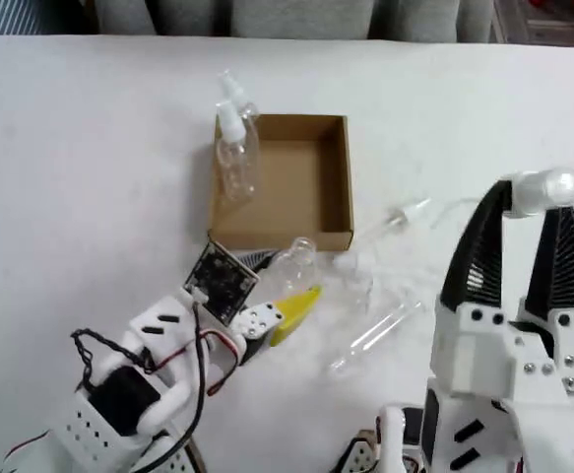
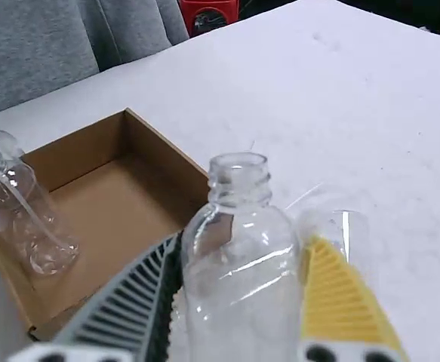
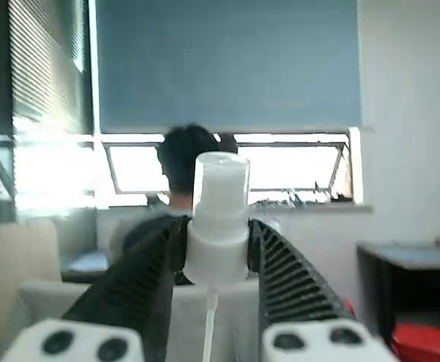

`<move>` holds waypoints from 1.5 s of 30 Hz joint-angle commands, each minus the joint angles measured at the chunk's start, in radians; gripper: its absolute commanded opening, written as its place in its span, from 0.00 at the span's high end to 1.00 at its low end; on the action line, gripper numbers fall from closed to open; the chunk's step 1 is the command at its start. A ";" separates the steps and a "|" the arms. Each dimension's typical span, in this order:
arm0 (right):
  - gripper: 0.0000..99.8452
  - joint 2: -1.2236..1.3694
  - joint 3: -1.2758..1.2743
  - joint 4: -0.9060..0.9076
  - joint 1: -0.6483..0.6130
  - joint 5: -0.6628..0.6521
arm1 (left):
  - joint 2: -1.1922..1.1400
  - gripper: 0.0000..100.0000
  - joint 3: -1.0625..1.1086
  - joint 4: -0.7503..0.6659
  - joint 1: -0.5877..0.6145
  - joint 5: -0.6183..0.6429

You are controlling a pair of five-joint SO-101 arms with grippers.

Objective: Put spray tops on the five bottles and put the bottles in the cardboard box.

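My left gripper (image 1: pixel 285 286) (image 2: pixel 238 294) is shut on a clear open-necked bottle (image 1: pixel 291 264) (image 2: pixel 238 264), held just in front of the cardboard box (image 1: pixel 334 197) (image 2: pixel 159 162). Its grey finger and yellow finger press the bottle's sides. Two capped bottles (image 1: pixel 235 148) (image 2: pixel 20 215) lean at the box's left wall. My right gripper (image 1: pixel 528 202) (image 3: pixel 216 249) is raised high at the right, pointing up, shut on a white spray top (image 1: pixel 547 187) (image 3: pixel 220 219) whose tube hangs down. More clear bottles (image 1: pixel 375 335) lie on the table between the arms.
A loose spray top (image 1: pixel 405 215) with a thin tube lies right of the box. The white table (image 1: pixel 90 177) has free room on the left and behind the box. Grey chairs stand along the far edge.
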State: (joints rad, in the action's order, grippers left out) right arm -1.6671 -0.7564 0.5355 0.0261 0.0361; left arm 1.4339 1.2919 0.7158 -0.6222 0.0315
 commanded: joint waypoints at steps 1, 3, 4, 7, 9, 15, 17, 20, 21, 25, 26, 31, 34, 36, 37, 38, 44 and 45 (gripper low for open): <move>0.98 0.021 0.003 -0.153 -0.065 0.031 | 0.016 0.98 -0.009 -0.032 -0.012 -0.012; 0.98 0.064 0.011 -0.226 -0.074 0.092 | 0.035 0.98 -0.002 -0.026 -0.012 -0.012; 0.98 0.088 0.012 -0.252 -0.077 0.120 | 0.061 0.98 0.018 -0.020 -0.007 -0.015; 0.98 0.153 0.034 -0.246 -0.082 0.192 | 0.216 0.98 0.117 -0.020 -0.004 -0.020; 0.98 0.177 0.043 -0.209 -0.084 0.256 | 0.354 0.98 0.183 -0.015 -0.005 -0.020; 0.98 0.185 0.048 -0.056 -0.085 0.411 | 0.348 0.98 0.215 -0.018 -0.002 -0.018; 0.98 0.185 0.044 -0.015 -0.111 0.411 | 0.341 0.98 0.215 -0.020 -0.007 -0.018; 0.98 0.185 0.041 0.038 -0.186 0.404 | 0.341 0.98 0.215 -0.021 -0.010 -0.020; 0.98 0.185 0.041 0.058 -0.211 0.382 | 0.341 0.98 0.216 -0.021 -0.010 -0.020; 0.98 0.185 0.040 0.147 -0.305 0.261 | 0.341 0.98 0.216 -0.021 -0.005 -0.020; 0.98 0.185 0.034 0.157 -0.317 0.252 | 0.341 0.98 0.216 -0.018 -0.007 -0.020; 0.98 0.185 0.008 0.160 -0.334 0.250 | 0.341 0.98 0.272 -0.055 -0.010 -0.021; 0.98 0.185 0.008 0.163 -0.331 0.250 | 0.341 0.98 0.288 -0.087 -0.008 -0.021; 0.98 0.185 0.008 0.163 -0.332 0.250 | 0.341 0.98 0.288 -0.087 -0.008 -0.021; 0.98 0.185 0.006 0.165 -0.329 0.250 | 0.341 0.98 0.288 -0.087 -0.008 -0.021; 0.98 0.185 0.003 0.166 -0.329 0.250 | 0.341 0.98 0.288 -0.087 -0.007 -0.021; 0.98 0.185 -0.104 0.093 -0.329 0.250 | 0.341 0.98 0.292 -0.087 -0.005 -0.021; 0.98 0.185 -0.126 0.059 -0.328 0.250 | 0.341 0.98 0.292 -0.087 -0.004 -0.021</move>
State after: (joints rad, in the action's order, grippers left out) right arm -1.4998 -0.8562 0.6659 -0.2977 0.2984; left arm 1.7822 1.5881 0.6636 -0.6206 0.0207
